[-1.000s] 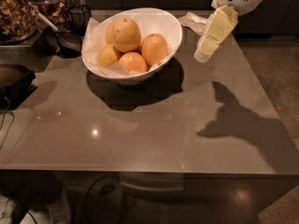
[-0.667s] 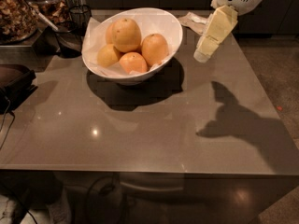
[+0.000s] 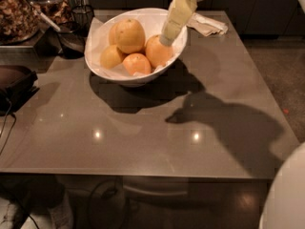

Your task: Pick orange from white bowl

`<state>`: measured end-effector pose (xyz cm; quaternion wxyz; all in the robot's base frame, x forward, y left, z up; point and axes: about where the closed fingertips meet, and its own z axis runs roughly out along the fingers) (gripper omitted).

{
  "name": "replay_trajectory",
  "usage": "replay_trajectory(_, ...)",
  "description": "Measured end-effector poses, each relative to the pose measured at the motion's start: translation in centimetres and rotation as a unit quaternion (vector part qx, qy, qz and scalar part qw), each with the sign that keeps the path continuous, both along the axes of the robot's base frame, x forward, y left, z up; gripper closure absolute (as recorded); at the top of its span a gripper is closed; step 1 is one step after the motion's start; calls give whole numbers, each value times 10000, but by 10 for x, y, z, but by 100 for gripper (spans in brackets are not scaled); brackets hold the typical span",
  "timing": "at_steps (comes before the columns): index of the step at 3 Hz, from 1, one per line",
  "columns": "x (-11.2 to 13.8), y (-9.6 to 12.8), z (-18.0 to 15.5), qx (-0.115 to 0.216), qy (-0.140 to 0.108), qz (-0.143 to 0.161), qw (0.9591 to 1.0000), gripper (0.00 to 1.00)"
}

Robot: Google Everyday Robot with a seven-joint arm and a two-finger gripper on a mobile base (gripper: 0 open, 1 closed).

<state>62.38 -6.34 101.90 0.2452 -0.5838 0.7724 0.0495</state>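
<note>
On the far edge: the white bowl (image 3: 119, 78) is sitting a little left of the middle of the table's (image 3: 143, 142) far edge. The orange (image 3: 129, 35) is lying on top of the pile inside it, toward the back left.
Gripper: the gripper (image 3: 167, 41) is now reaching in over the bowl's right rim, where a second ago it was hanging outside the bowl above bare tabletop. It is released, not clenched.
Meaning: you are closing on the pile, but the tip is sitting just beside the deep-orange fruit (image 3: 157, 52) on the right. The orange is lying apart from it and seemingly untouched.
Edges: the slanted rim is passing right under the gripper, so any sideways move is risking a knock. The crumpled paper (image 3: 207, 25) is lying near the far right corner.
Open room: the near half and the right edge are offering you the most space. The dark clutter (image 3: 16, 80) is crowding the left edge, so you are probably safest lifting straight up.
</note>
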Motion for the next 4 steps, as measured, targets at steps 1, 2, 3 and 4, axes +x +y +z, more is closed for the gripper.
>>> replay_trajectory(1, 3, 12, 3, 50, -63, 82, 9999, 0)
replay_trajectory(2, 9, 19, 1, 221, -118, 42, 9997, 0)
replay_trajectory(3, 23, 42, 2, 555, -279, 128, 9980, 0)
replay_trajectory(4, 30, 66, 3, 700, -327, 304, 9965, 0)
